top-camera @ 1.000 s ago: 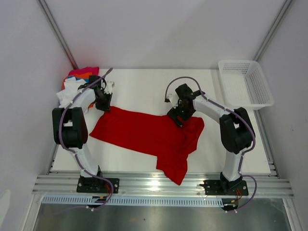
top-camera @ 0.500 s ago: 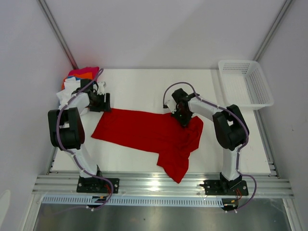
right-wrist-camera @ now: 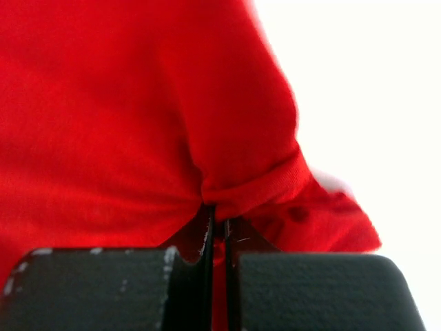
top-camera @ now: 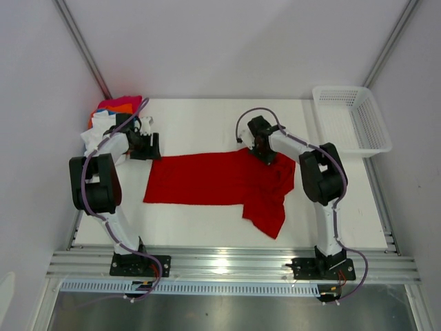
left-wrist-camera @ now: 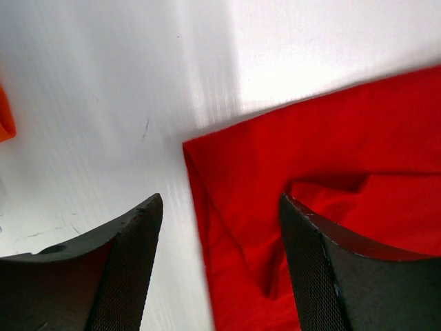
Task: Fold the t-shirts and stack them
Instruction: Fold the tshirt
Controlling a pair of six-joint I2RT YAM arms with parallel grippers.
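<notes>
Both arms out over the shirt: one claw pinching, one gaping

My right arm was stretched forward with its forearm angled inward, and my right claw [top-camera: 265,153] [right-wrist-camera: 219,224] was pinched flat on a bunched fold at the far edge of the large plain red cloth t-shirt [top-camera: 213,181] [right-wrist-camera: 103,103] [left-wrist-camera: 344,138], which spread out from that claw towards me across the white table [top-camera: 200,124]. My left arm was doubled back, and its left claw [top-camera: 153,146] [left-wrist-camera: 220,200] stood wide and held nothing, with the shirt's corner lying between its fingers [left-wrist-camera: 131,262]. I could not tell whether they touched the cloth. A heap of white, orange, pink and blue t-shirts [top-camera: 110,117] sat just behind that claw. The white plastic mesh basket [top-camera: 378,131] stood well off beyond my right claw, on its outer side.
</notes>
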